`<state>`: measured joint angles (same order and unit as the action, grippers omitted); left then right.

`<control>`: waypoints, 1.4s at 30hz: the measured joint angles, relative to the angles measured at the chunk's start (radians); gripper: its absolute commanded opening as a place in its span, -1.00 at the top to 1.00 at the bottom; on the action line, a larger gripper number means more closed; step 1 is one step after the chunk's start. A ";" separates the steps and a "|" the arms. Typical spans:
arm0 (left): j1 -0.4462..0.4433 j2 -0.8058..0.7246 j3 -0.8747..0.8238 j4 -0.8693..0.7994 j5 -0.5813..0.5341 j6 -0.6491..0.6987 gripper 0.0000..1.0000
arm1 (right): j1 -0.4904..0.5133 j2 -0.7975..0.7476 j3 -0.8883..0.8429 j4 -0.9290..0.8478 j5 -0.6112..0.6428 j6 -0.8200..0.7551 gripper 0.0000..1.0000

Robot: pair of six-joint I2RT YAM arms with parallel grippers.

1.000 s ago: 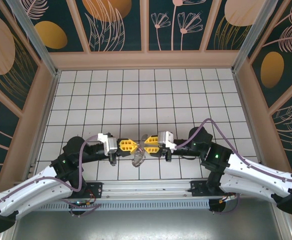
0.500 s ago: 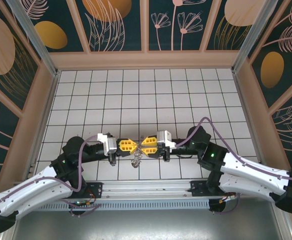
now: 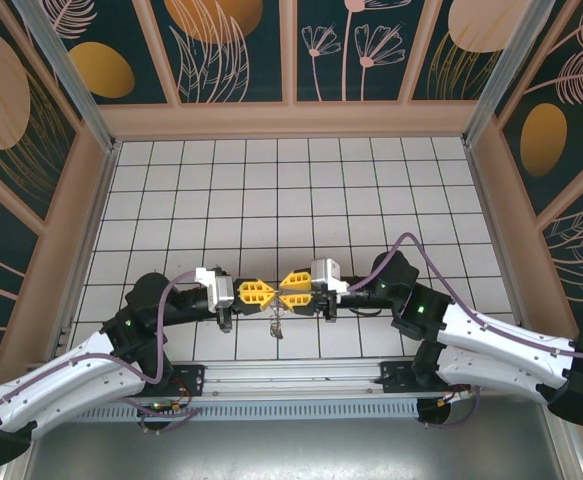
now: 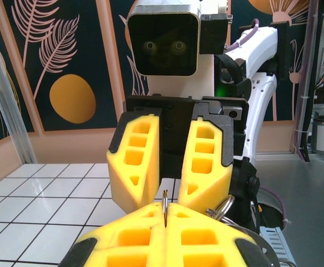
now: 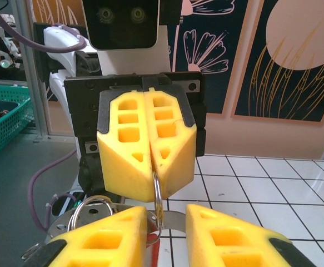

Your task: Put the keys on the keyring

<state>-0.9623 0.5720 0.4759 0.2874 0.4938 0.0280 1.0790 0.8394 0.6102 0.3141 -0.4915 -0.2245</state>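
A white tiled floor [image 3: 271, 180] with dark grout lies inside beige-framed walls [image 3: 231, 50] of dark teal panels painted with orange discs and pale leaves. A grey metal rail [image 3: 291, 375] runs along the near edge, and a green plastic basket [image 5: 6, 117] stands off the table. High over the front tiles the two claws meet tip to tip. The left gripper [image 3: 270, 296] is pinched together on the thin grey wire keyring [image 5: 157, 192]. The right gripper [image 3: 284, 286] has its yellow fingers apart around that wire. Small silver loops [image 5: 89, 208] hang beneath.
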 measured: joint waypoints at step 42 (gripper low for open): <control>-0.006 0.101 0.164 -0.354 -0.110 0.088 1.00 | 0.017 0.074 0.201 -0.449 0.145 -0.259 0.83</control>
<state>-0.9680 0.6731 0.6403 -0.0666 0.3836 0.1158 1.0958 0.9131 0.8116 -0.1345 -0.3466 -0.4831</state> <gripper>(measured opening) 0.045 0.046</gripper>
